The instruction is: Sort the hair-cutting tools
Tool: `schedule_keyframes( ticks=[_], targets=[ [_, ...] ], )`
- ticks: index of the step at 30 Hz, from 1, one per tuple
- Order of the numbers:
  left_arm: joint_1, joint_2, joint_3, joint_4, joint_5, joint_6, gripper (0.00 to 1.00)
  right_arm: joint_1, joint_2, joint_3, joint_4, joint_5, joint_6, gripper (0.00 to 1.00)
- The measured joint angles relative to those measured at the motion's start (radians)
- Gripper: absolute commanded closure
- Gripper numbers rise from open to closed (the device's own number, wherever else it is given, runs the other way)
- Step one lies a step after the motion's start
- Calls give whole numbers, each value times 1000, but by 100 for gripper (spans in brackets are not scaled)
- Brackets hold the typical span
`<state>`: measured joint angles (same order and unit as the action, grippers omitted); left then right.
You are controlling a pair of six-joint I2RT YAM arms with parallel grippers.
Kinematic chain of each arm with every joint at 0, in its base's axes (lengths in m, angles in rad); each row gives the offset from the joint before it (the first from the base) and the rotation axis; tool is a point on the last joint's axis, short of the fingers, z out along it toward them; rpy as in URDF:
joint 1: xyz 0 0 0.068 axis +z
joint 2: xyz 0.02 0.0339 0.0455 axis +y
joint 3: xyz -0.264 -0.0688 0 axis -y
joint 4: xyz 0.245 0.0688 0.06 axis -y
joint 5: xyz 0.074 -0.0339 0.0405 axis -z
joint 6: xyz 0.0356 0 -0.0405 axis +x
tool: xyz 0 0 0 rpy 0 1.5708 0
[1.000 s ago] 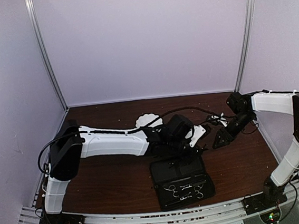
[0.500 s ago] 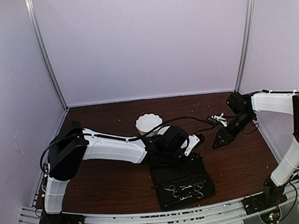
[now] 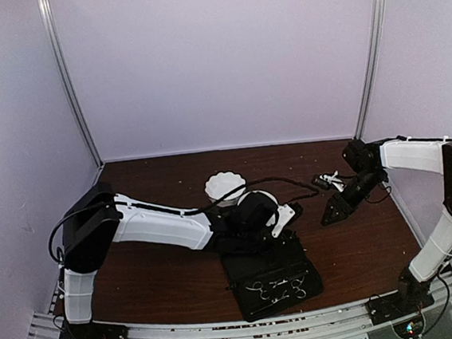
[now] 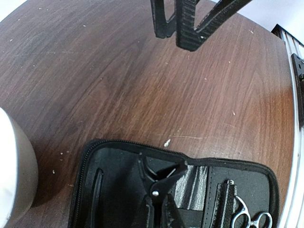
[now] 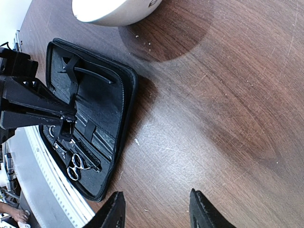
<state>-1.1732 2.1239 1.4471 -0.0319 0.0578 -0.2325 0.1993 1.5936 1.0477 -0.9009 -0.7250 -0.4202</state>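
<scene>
Counting up as we go: two arms are reaching over the table [image 4: 71,71], and two white bowls are sitting at the back, just behind the left wrist. One black zip case [image 4: 114,164] is lying open near the front edge.

Two scissors are showing inside it. The first pair of scissors [image 3: 259,289] and the second pair of scissors [image 3: 299,288] are lying side by side in the near half, silver against the black lining.

Now the clips. One black clip [image 4: 159,175] is poking out of the left gripper [image 4: 158,211], whose jaws are pinching tight on its tail. The clip's forked mouth is gaping over the far half of the case, and I'm not able to tell whether it is touching the lining. A second black stick [image 5: 92,73] is lying in the case toward the bowl end. Whether it is a clip or a strap, I'm not making out.

The right gripper [image 5: 159,208] is hovering over bare wood to the right of the case, jaws standing apart and holding nothing.

From above, the left wrist is covering the far end of the case and the held clip. The left wrist camera is cropping one bowl at its left edge and catching only one pair's finger rings in the bottom corner. In the right wrist view one bowl is running off the top, and the left gripper is masking part of the scissors.
</scene>
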Motion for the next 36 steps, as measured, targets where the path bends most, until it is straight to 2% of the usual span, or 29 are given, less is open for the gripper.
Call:
schedule_keyframes(
  ticks=[9,17,24,28,36],
  targets=[
    [-4,42,137,-86,-2,14,100,0,0,0,-1,0,0,53],
    [-6,91,195,-161,-10,18,100,0,0,0,0,0,0,53],
    [-7,108,207,-187,-10,13,82,0,0,0,0,0,0,53],
    [-7,109,232,-231,-14,9,77,0,0,0,-1,0,0,53],
    [-7,102,256,-277,-22,6,75,0,-6,0,-3,0,-6,52]
  ],
)
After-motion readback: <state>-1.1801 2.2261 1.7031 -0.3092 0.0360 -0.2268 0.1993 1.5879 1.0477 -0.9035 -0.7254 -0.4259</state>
